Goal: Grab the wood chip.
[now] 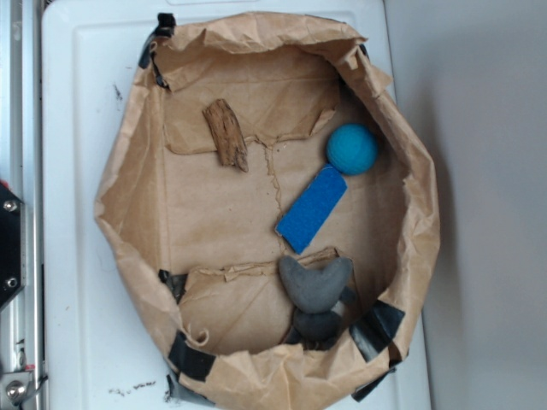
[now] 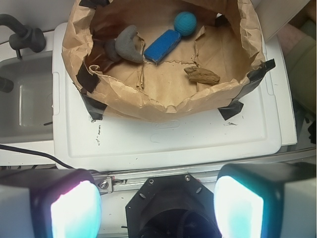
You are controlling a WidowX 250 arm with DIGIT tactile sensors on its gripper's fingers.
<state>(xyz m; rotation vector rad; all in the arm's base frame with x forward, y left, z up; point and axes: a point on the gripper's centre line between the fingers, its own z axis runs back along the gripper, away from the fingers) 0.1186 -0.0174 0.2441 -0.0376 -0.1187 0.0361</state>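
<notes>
Wood chip (image 1: 226, 134), brown and streaked with rough grain, lies untouched on the floor of a crumpled brown paper basin (image 1: 128, 184) in the exterior view, in the upper left part, just below the folded-over back wall. Moving right, a blue rectangular block (image 1: 311, 209) rests at a slant near the centre, its upper end touching a teal ball (image 1: 352, 149) that sits against the basin's right wall. Below the block, a grey heart-shaped piece (image 1: 314, 283) lies over a darker grey lump (image 1: 317, 325) near the front rim, where strips of black tape (image 1: 190, 356) patch the paper. The basin sits on a white plastic lid (image 1: 73, 282). From the wrist view, a grey sink (image 2: 27, 94) appears at far left beside the lid, and the chip (image 2: 202, 75) lies well apart from the gripper (image 2: 158, 201), close to the basin's near wall. The gripper's two fingers (image 2: 72, 208) stand wide apart at the bottom of that view, their pads glowing pale teal, with nothing between them.
</notes>
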